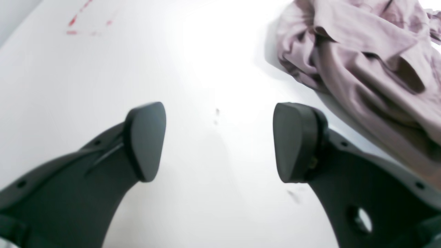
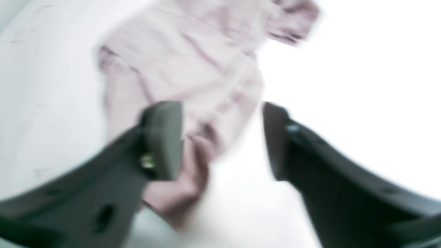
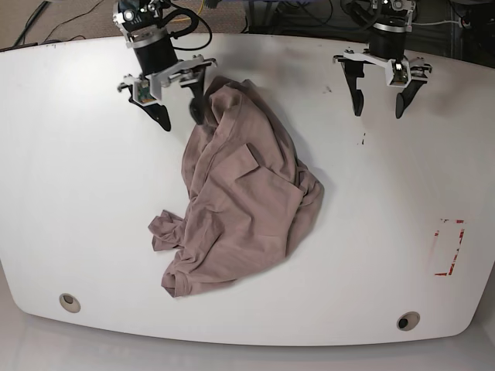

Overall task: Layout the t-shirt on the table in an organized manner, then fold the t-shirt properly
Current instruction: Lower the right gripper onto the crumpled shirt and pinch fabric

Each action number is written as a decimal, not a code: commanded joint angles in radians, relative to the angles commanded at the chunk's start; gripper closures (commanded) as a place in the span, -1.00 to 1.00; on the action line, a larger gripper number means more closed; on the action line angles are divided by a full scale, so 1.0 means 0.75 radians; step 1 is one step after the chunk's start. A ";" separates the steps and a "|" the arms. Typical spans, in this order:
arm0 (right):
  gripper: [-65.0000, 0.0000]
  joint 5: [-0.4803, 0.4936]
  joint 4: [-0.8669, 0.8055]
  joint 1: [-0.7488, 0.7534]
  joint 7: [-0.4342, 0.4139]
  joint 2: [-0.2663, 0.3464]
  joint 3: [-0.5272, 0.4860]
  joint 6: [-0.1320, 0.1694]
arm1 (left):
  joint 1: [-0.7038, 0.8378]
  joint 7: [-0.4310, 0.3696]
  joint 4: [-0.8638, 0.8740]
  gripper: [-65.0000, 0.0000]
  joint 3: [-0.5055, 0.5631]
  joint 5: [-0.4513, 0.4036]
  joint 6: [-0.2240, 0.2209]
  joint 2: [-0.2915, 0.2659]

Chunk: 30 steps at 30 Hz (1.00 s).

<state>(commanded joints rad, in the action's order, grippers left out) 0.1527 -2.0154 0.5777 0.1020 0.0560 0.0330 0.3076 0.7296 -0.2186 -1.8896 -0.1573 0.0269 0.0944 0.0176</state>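
Observation:
The mauve-brown t-shirt [image 3: 240, 201] lies crumpled in a heap in the middle of the white table [image 3: 77, 193]. My right gripper [image 3: 179, 116] is open at the shirt's far edge, with one finger over the cloth. In the blurred right wrist view the t-shirt [image 2: 193, 69] spreads beyond the open gripper [image 2: 220, 141], and a fold lies by the left finger [image 2: 163, 141]. My left gripper [image 3: 379, 112] is open and empty above bare table, well right of the shirt. In the left wrist view the gripper [image 1: 220, 141] is open and the t-shirt [image 1: 361, 58] fills the upper right.
A red tape rectangle [image 3: 448, 247] marks the table's right side and also shows in the left wrist view [image 1: 79, 24]. Two grey grommets [image 3: 69, 302] [image 3: 407, 320] sit near the front edge. Cables lie beyond the far edge.

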 joint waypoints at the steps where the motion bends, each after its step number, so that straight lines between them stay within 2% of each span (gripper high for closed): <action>1: -0.38 0.002 0.000 -0.041 0.039 0.008 -0.008 0.000 | -0.002 0.000 0.000 -0.41 0.000 0.000 -0.002 0.002; 8: -0.37 0.012 0.080 -0.364 0.319 -0.020 0.037 -0.002 | -0.010 0.002 0.000 -0.41 -0.039 -0.002 -0.004 0.010; 12: -0.34 0.014 0.200 -0.534 0.389 -0.018 0.068 0.004 | -0.006 0.002 0.000 -0.41 -0.043 -0.002 -0.004 0.008; 16: -0.35 0.014 0.358 -0.687 0.419 -0.018 0.074 0.008 | -0.006 0.002 0.000 -0.41 -0.043 -0.002 -0.002 0.008; 24: -0.35 0.014 0.753 -0.957 0.407 -0.012 0.074 0.008 | -0.008 0.000 0.002 -0.41 -0.045 -0.002 -0.002 0.008; 30: -0.35 0.014 0.947 -1.060 0.366 -0.010 0.076 0.008 | -0.006 -0.002 0.002 -0.41 -0.047 -0.002 -0.002 0.008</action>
<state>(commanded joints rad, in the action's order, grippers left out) 0.1634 -1.3050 -0.2171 0.3767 0.0483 0.0898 0.3138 0.7250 -0.2202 -1.8880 -0.1926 0.0253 0.0928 0.0238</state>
